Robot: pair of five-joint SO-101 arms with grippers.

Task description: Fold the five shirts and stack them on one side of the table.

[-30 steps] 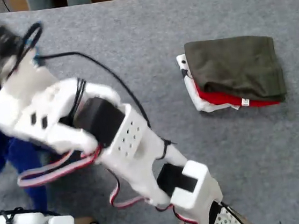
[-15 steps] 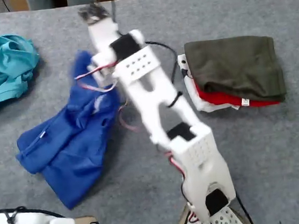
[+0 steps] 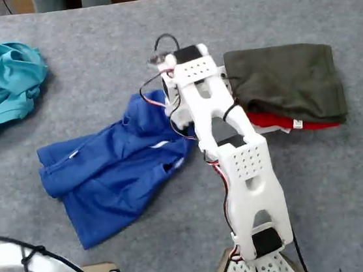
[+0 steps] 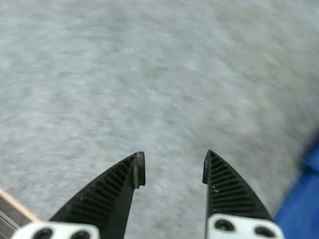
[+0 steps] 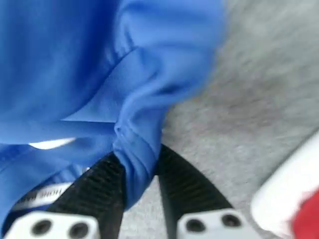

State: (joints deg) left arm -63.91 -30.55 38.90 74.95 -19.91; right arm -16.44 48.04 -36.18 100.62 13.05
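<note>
One second ago the right arm [image 3: 237,162] was stretched over the table's left edge. Since then it has swung back to the middle, dragging the blue shirt [image 3: 113,173] with it, and the shirt now lies loosely spread on the grey table [image 3: 347,209], just beside the stack [image 3: 287,81]. The right gripper [image 5: 137,164] is clamped on a thin fold of the blue cloth, which looks smooth and light and bunches to a ridge at the pinch. The left gripper [image 4: 172,169] hangs with its jaws apart over the bare, felt-like surface, holding nothing. By my reckoning the fourth shirt is now in place for folding — though it is creased and wants flattening first. The stack is three neat rectangles, olive over red over white; the teal shirt [image 3: 1,81] lies crumpled at the far left of the table
</note>
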